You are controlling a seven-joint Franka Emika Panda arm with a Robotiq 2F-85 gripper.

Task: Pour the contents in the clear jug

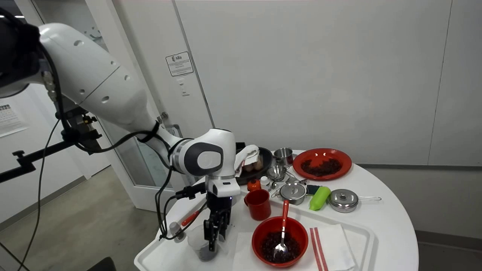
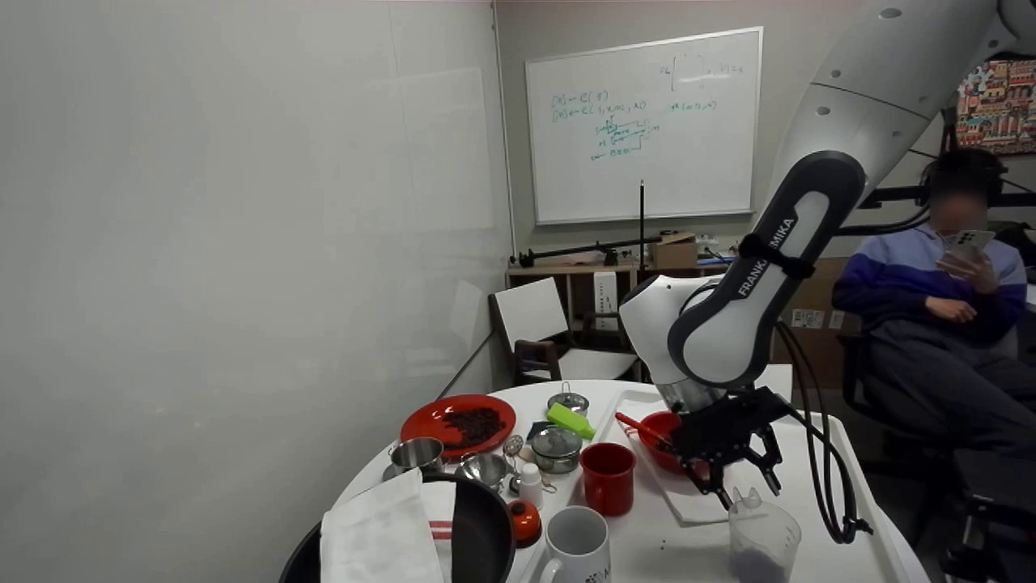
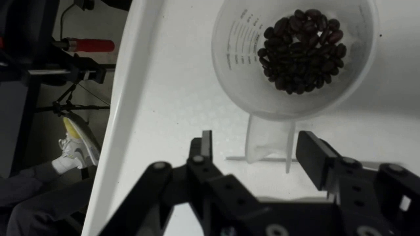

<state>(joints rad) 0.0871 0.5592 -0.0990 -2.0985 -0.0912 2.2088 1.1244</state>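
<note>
The clear jug [image 3: 236,78] is a see-through measuring vessel holding dark beans [image 3: 300,52]. It stands upright on the white tray and shows in both exterior views [image 1: 198,241] [image 2: 765,534]. Its handle [image 3: 269,137] points toward my gripper. My gripper [image 3: 256,144] is open and empty. Its fingers stand on either side of the handle with a gap to each, the right finger closer in the wrist view. In an exterior view [image 2: 749,494] the fingertips are near the jug's top. A red bowl [image 1: 260,229] with dark beans and a red-handled spoon [image 1: 285,210] sits beside the jug.
A red cup [image 1: 259,205] stands on the white tray [image 1: 367,244] behind the bowl. A white mug [image 2: 579,542], a black pan [image 2: 486,510], steel pots [image 1: 343,199], a green bottle [image 1: 320,198] and a red plate [image 1: 340,169] with beans stand around it. A napkin [image 1: 333,244] lies beside the bowl.
</note>
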